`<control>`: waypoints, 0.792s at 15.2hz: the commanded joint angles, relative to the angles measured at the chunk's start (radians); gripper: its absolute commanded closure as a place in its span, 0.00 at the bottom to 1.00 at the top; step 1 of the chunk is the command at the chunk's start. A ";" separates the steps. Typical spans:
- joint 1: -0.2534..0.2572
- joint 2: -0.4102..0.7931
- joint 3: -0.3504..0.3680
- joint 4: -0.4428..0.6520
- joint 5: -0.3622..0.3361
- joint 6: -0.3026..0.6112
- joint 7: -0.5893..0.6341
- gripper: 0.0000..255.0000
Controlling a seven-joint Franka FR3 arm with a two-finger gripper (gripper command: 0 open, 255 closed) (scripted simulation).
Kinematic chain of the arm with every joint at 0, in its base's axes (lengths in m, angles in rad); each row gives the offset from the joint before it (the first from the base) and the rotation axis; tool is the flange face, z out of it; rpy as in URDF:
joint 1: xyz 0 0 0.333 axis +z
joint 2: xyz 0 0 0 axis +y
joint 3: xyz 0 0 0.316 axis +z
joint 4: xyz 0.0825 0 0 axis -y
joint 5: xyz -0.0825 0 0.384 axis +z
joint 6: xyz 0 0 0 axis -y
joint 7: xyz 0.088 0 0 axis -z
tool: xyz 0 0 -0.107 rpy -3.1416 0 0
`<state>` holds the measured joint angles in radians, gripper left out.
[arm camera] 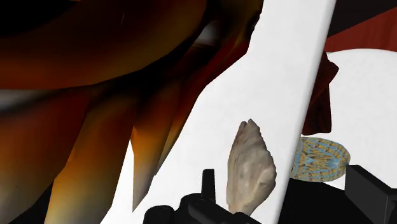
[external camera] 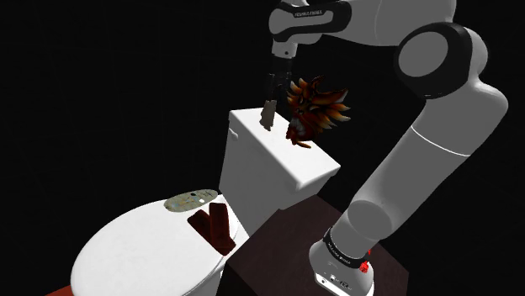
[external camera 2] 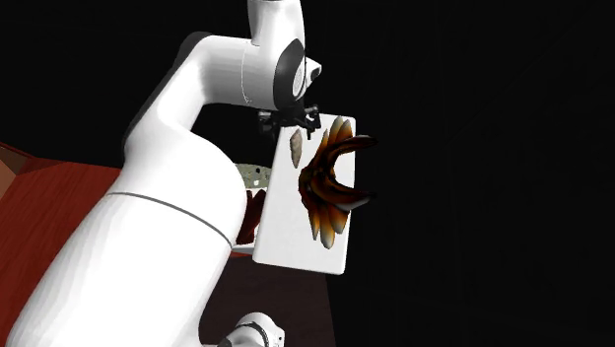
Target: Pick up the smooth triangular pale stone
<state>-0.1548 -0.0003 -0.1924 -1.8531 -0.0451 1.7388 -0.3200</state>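
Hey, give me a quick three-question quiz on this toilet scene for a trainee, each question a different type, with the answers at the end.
1. True or false: the stone lies on the toilet lid.
2. What stands on the tank next to the stone? A) a spiky red-orange shell B) a blue cup C) a sponge
3. Fill in: on the lid, beside the patterned disc, lies a dark ____ block.
Key: 1 false, it is over the tank top, under the gripper. 2 A. 3 red.
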 commanded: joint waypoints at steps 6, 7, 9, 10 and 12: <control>-0.008 0.043 -0.007 -0.042 0.006 0.084 -0.007 0.00; -0.008 0.045 -0.007 -0.052 0.006 0.097 -0.007 0.00; -0.008 0.047 -0.007 -0.058 0.006 0.105 -0.007 0.00; -0.007 0.048 -0.007 -0.057 0.007 0.105 -0.006 1.00; -0.008 0.048 -0.007 -0.057 0.007 0.105 -0.007 1.00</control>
<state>-0.1624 0.0472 -0.1995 -1.9089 -0.0386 1.8432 -0.3267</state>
